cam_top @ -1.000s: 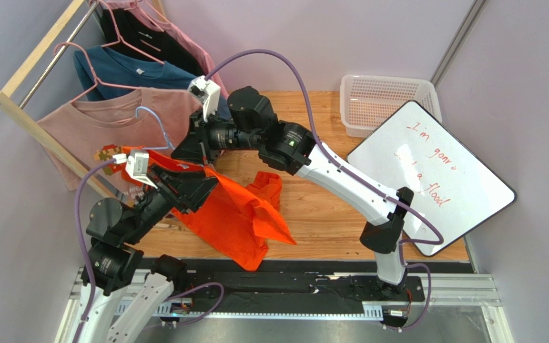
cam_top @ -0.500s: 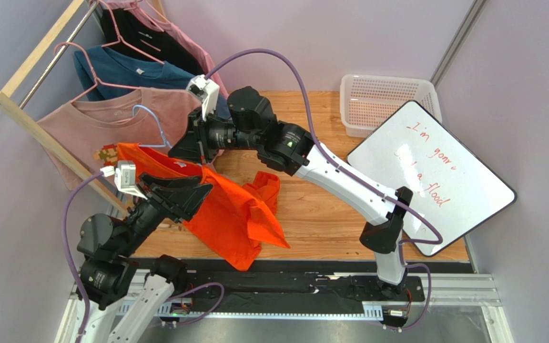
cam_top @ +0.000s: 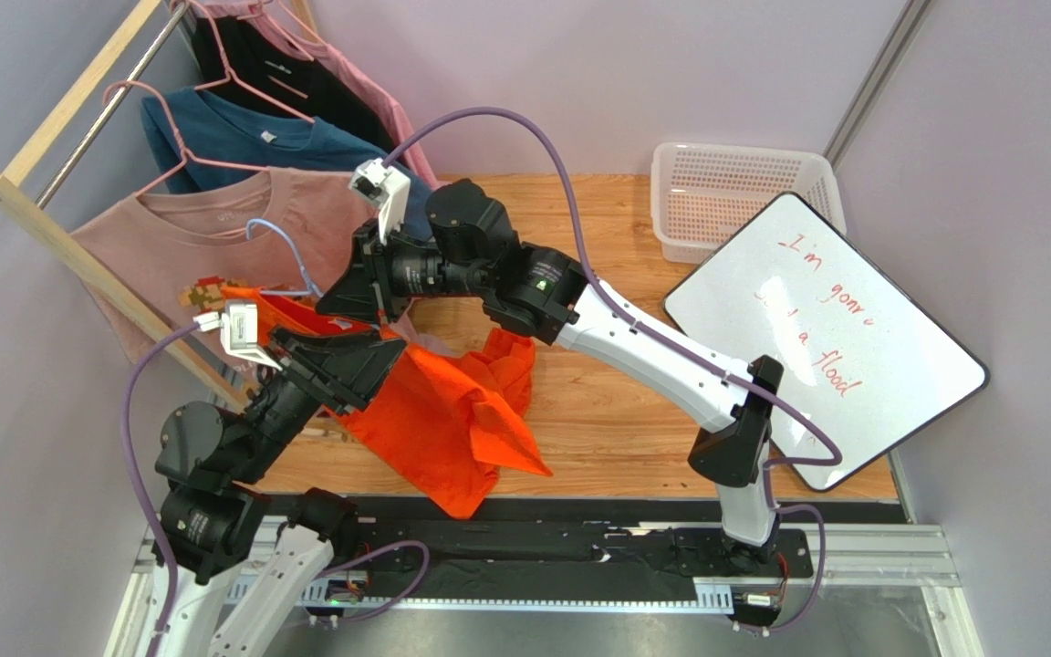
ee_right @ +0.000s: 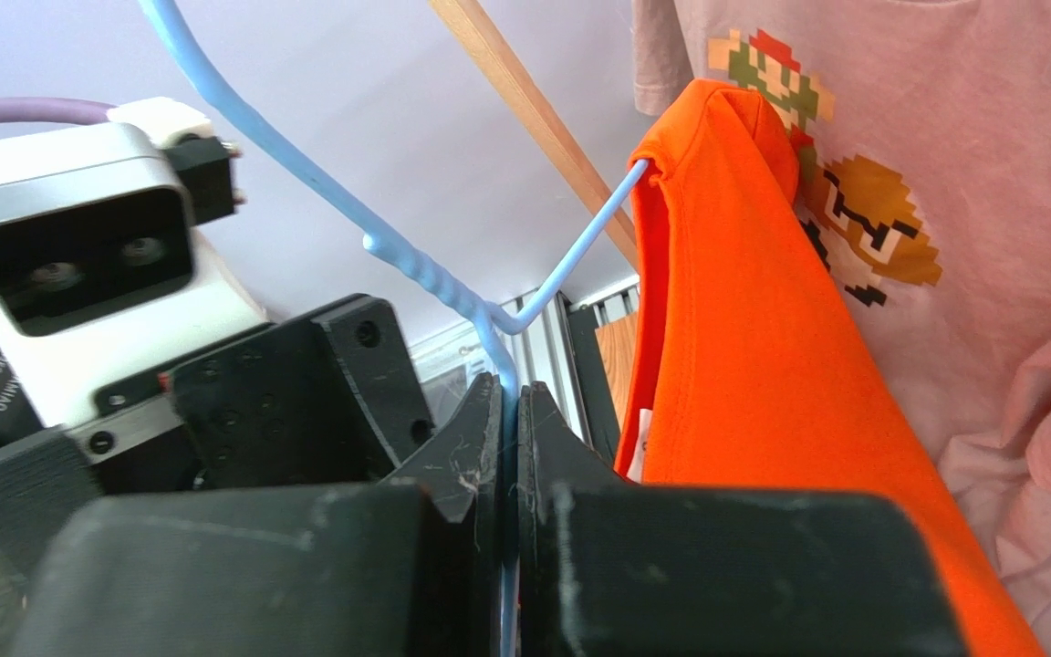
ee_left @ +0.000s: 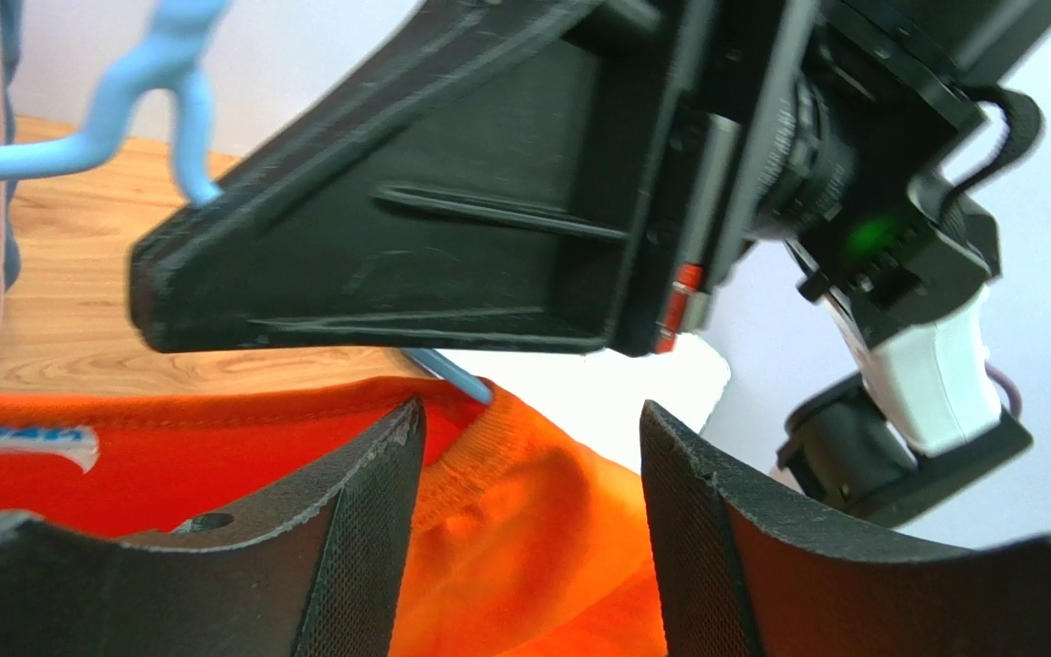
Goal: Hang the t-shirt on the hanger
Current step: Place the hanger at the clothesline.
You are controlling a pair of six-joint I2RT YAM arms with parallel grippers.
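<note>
- Two grippers are showing: the left gripper and the right gripper.
- One orange t-shirt and one blue hanger are appearing.
- At least three other shirts are hanging: a pink shirt, a teal shirt and a black shirt.
- One basket and one whiteboard are showing.

Parted fingers frame the t-shirt collar where the hanger enters.

At the far right corner of your counter sits a white slotted basket. Just in front of it, a whiteboard with red handwriting overhangs the right edge. Along the left edge runs a wooden rack, hung with a dusty-pink pixel-print shirt, a dark teal shirt and a black garment.
</note>
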